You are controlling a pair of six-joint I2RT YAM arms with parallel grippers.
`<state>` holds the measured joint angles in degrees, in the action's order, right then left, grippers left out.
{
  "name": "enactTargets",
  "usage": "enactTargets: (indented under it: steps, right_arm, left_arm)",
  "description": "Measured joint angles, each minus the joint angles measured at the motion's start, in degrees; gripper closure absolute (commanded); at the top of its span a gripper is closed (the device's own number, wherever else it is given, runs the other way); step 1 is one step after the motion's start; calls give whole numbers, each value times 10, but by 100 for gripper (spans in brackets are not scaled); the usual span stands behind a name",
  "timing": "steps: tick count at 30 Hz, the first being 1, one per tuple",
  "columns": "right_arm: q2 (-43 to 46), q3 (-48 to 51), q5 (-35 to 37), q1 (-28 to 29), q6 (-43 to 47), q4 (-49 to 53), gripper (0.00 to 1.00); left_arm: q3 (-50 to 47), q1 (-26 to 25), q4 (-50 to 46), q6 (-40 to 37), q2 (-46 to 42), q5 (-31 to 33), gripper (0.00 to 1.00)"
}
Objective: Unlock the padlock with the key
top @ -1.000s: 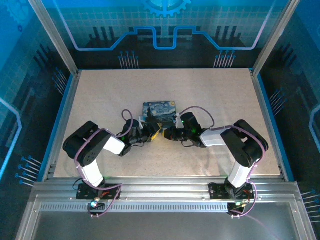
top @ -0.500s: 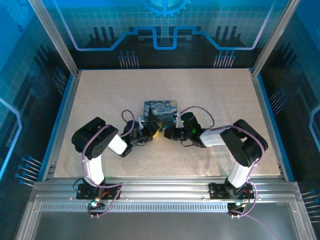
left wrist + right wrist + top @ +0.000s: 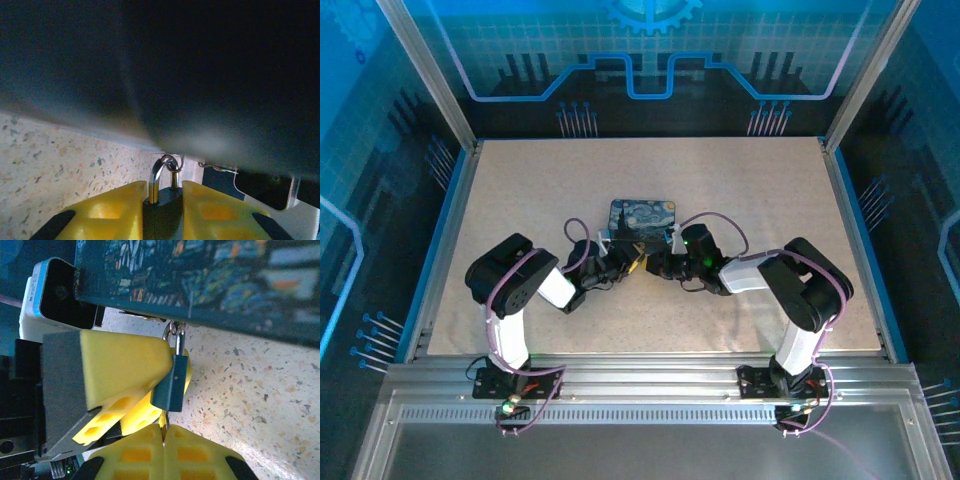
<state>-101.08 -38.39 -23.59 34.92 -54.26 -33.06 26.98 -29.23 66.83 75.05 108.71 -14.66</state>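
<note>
My left pincer [image 3: 628, 265] lies low over the tabletop [image 3: 520, 200], left of centre, just in front of the blue tin [image 3: 642, 216]. In the left wrist view its two yellow pads [image 3: 107, 210] are clamped on the dark body of the padlock [image 3: 162, 215], one pad on each side. The silvery shackle [image 3: 156, 175] stands upright above the pads and passes through a small metal loop on the tin's near edge. The padlock is held out from the tin's front wall.

My right pincer [image 3: 652, 266] faces the left one from the right, close to it. In the right wrist view its pads are pressed together on the key [image 3: 164, 421], a thin dark sliver. The key reaches from the seam between the pads up to the underside of the padlock. I cannot tell how far the key tip sits inside.
</note>
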Motion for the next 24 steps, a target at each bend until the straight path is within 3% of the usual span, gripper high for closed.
enactTargets:
  steps: [7, 14, 19, 24]
  right_arm:
    - [5, 3, -2, -5, 2, 5, 78]
    - [61, 18, 0, -12, 38, 66, 63]
    - [122, 20, 25, -13, 97, 127, 55]
    - [199, 20, 70, -12, 203, 202, 37]
  left_arm:
    - [0, -3, -2, -1, -3, 3, 91]
    - [0, -12, -37, -1, -30, 3, 92]
    - [0, -21, -84, -2, -60, 3, 93]
    - [5, -28, -139, -2, -92, 5, 94]
